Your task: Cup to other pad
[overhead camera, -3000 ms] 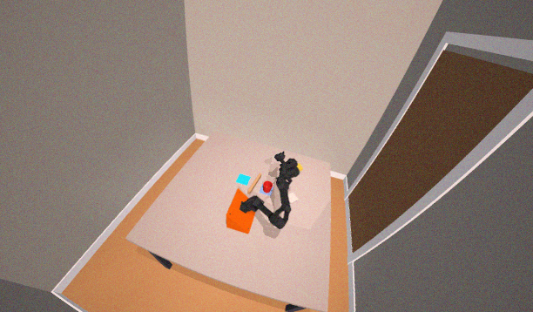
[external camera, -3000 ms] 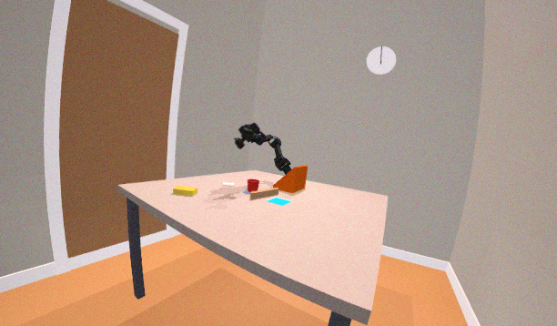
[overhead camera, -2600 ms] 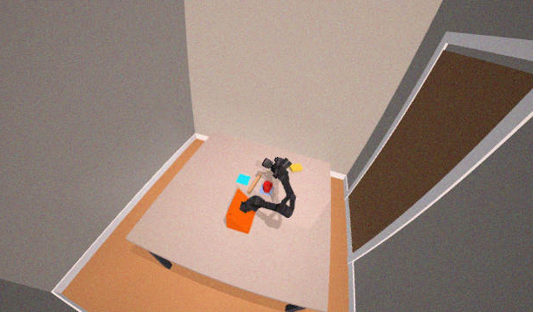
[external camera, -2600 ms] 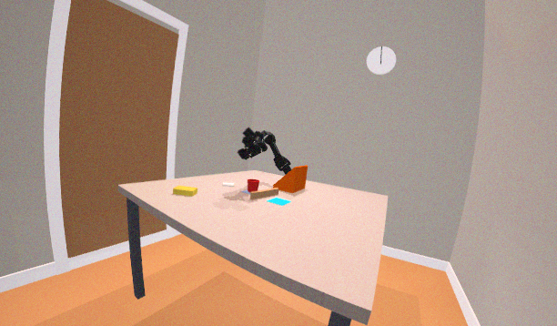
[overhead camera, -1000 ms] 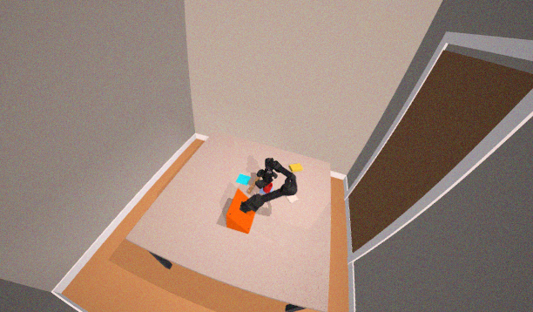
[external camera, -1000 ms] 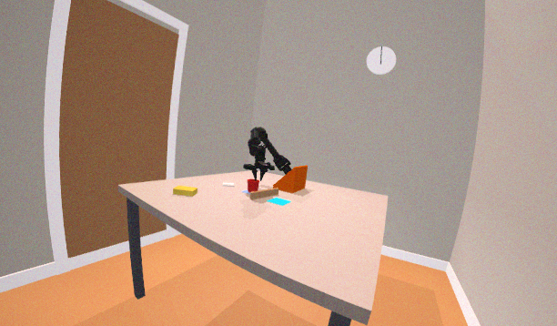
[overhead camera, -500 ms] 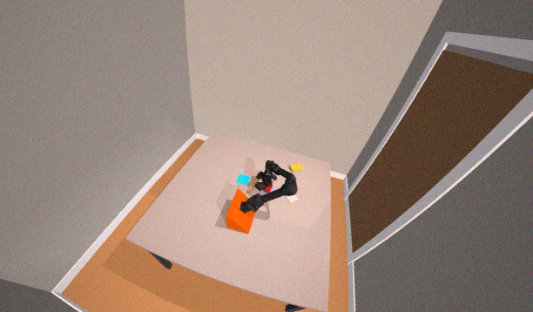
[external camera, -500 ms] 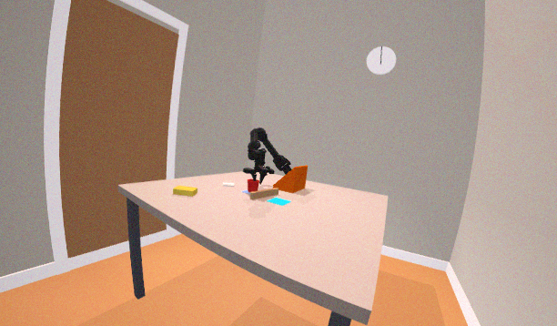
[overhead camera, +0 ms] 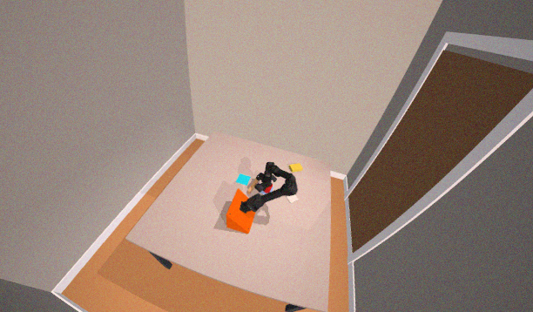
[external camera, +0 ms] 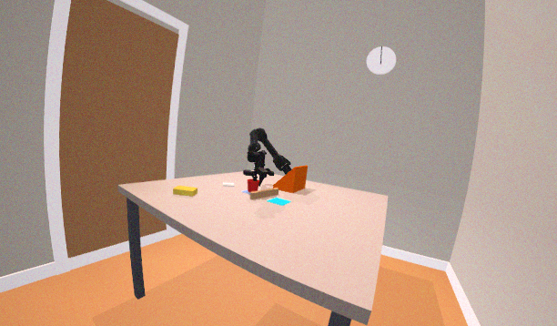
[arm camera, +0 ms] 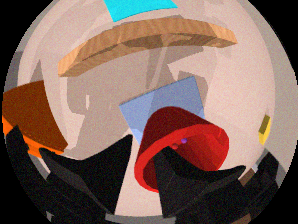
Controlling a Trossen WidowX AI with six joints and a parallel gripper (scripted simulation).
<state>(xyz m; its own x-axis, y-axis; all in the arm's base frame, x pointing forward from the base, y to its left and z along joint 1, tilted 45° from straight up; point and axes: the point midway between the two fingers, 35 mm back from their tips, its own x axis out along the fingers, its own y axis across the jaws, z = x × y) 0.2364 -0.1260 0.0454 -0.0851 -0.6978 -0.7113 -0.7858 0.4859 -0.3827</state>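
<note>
The red cup stands on the blue pad, roughly upright in the exterior view. A purple marble shows inside; the right finger hides part of the cup's mouth. My gripper is partly open at the cup, right finger over the mouth in the wrist view and left finger outside, with the near wall between them. A narrow gap shows beside the left finger. The cyan pad bears nothing.
A low wooden bar lies between the two pads. An orange wedge-shaped block stands by the arm's base. A yellow block and a small white piece lie farther off.
</note>
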